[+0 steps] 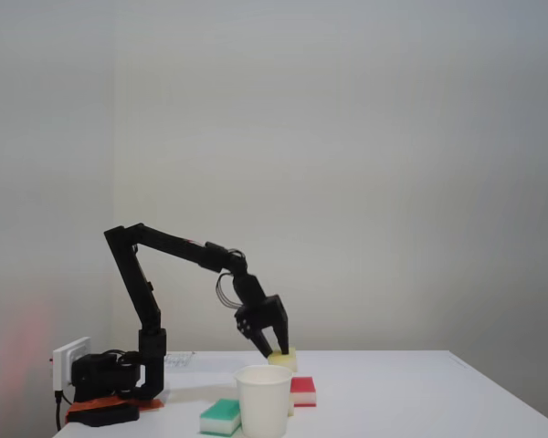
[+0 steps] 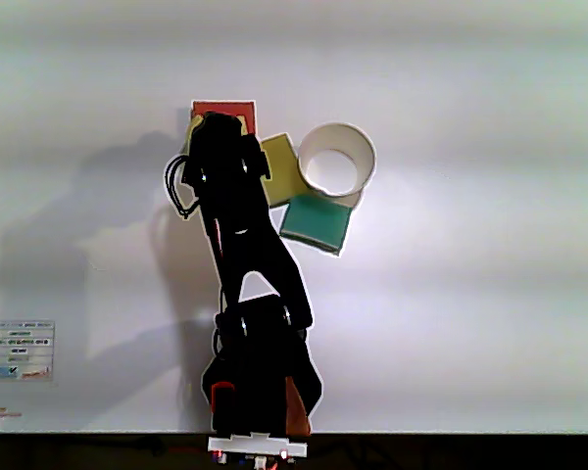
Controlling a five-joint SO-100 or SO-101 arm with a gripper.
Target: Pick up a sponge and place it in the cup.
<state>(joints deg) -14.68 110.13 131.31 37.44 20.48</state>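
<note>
In the fixed view my black gripper [image 1: 275,350] points down at the far side of the table, its two fingertips at a small pale-yellow sponge [image 1: 287,359]. The tips stand slightly apart, but I cannot tell whether they press the sponge. In the other view the arm covers the gripper from above, and a sliver of that sponge [image 2: 190,128] shows at its left edge. The white cup [image 1: 263,400] [image 2: 337,160] stands upright and empty near the front, to the right of the arm in the other view.
A green-and-white sponge [image 1: 221,417] [image 2: 316,222] lies beside the cup. A red-and-white sponge [image 1: 302,391] [image 2: 223,109] lies just beyond the gripper. A larger yellow sponge [image 2: 282,168] touches the cup. The arm base [image 1: 110,383] sits at the table's left end.
</note>
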